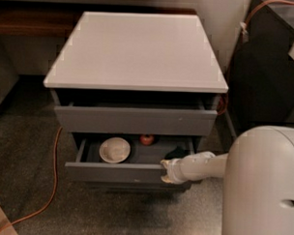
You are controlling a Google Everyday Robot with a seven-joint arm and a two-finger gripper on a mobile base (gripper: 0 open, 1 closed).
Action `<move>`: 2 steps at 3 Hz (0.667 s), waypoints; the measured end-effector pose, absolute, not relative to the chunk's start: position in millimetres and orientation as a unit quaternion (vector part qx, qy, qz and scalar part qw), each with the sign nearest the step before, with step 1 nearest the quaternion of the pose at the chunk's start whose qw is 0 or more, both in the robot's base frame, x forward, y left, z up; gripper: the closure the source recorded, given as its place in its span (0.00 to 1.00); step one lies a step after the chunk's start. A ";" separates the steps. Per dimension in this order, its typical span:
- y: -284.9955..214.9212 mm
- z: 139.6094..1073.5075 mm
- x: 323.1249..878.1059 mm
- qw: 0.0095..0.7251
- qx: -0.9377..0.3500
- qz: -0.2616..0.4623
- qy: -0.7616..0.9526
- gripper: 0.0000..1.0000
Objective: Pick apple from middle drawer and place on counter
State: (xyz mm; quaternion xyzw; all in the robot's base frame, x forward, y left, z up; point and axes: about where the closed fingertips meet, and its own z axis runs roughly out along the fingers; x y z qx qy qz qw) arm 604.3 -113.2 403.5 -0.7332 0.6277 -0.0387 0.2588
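while pincer (167, 171) meets middle drawer (116, 173), apple (146, 139) lies back-centre.

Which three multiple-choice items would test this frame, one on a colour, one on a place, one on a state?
1. What colour is the counter? A white; B red; C green.
2. Where is the apple? A on the counter; B in the middle drawer, right of the white bowl; C inside the white bowl.
3. How does the middle drawer stand? A pushed shut; B pulled out; C lifted onto the counter.

Key:
1 A: the top slab is glossy white.
2 B: the apple lies near the drawer's back, apart from the bowl.
3 B: the drawer's inside shows, with the gripper at the right end of its front edge.
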 end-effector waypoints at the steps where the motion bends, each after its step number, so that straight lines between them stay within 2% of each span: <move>1: -112.6 407.3 584.5 0.255 -0.723 -0.036 0.641 1.00; 2: -113.1 407.2 583.5 0.255 -0.723 -0.034 0.641 1.00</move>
